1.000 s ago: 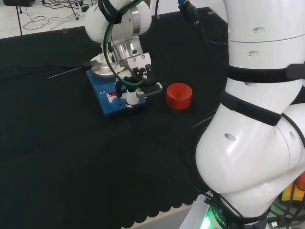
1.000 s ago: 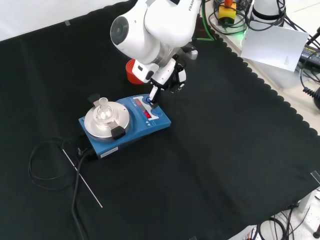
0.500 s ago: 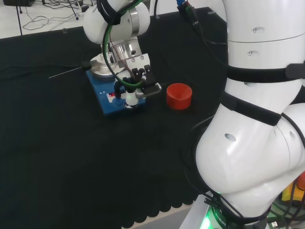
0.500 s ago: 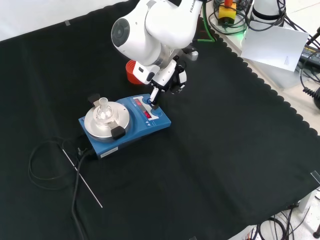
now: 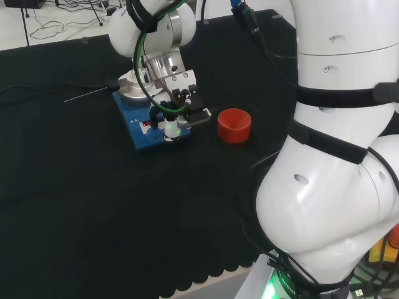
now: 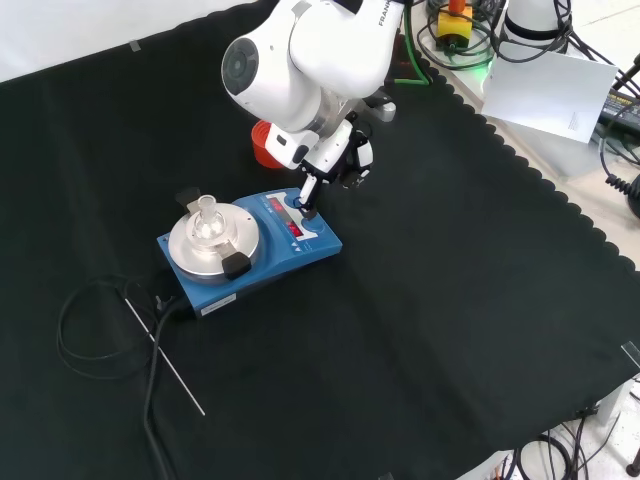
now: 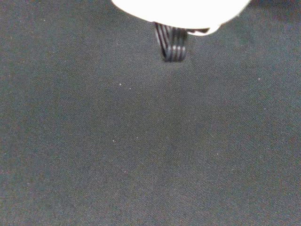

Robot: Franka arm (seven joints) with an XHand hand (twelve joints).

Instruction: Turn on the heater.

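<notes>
Blue heater (image 6: 250, 250) sits left of centre on the worktop (image 6: 450, 330), display lit red; robot hand (image 6: 318, 180) pokes one extended finger at its panel, gripping nothing. Nearly done, I'd say.

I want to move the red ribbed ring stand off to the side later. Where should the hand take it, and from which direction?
Take the red ribbed ring stand by its rim, coming straight down from above. It sits upright on the cloth with its open top facing up, so opposite sides of the wall are free to pinch. The heater and the hand crowd one side, so a side approach looks tighter.
</notes>
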